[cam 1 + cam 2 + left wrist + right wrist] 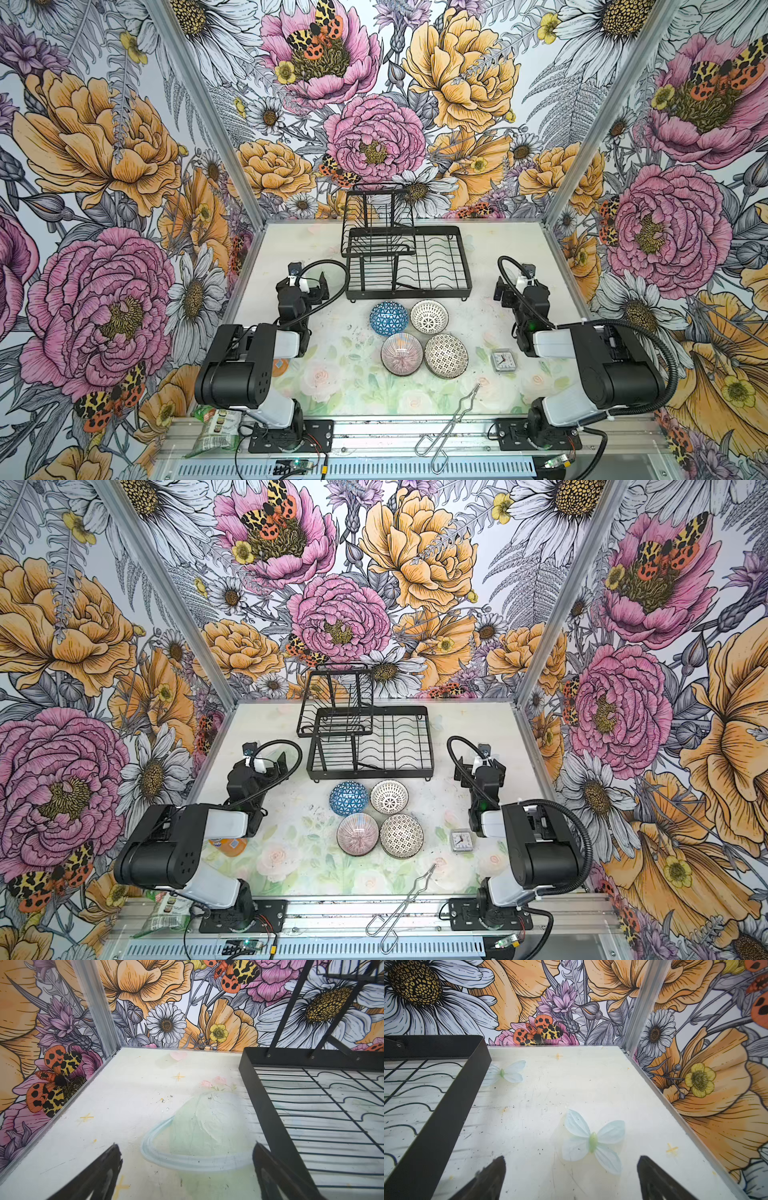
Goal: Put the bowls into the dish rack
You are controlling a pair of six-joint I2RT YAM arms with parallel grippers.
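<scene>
**Nothing loaded yet: four bowls in sight, rack bare**

I'm looking down at the black wire dish rack (409,294) by the middle of the worktop's (332,353) far edge, and I see no bowl in it, neither in the wavy slots of its base tray nor on the raised shelf. So the whole job is ahead of me.

The bowls sit in a tight square mid-worktop, just in front of the rack:
- the blue triangle-patterned ceramic bowl (389,318)
- the black-and-white dotted bowl (429,316)
- the pink striped bowl (402,354)
- the black-and-white mosaic bowl (446,356)

Neighbours touch or nearly touch. I count only four.

The left gripper (187,1147) is spread wide and empty. So is the right gripper (572,1157). Each hangs beside one end of the rack.

The clutter:
- A pale green shape with a light blue band is printed on the worktop right ahead of the left gripper, just beside the rack. It isn't mine to load.
- A small square clock (500,360) sits toward the right edge.
- Metal tongs (451,424) lie across the near edge.
- A snack packet (216,428) lies at the near left corner.

I reckon the crowding will make rim grabs fiddly, and the shelf overhangs the tray's left part.
</scene>
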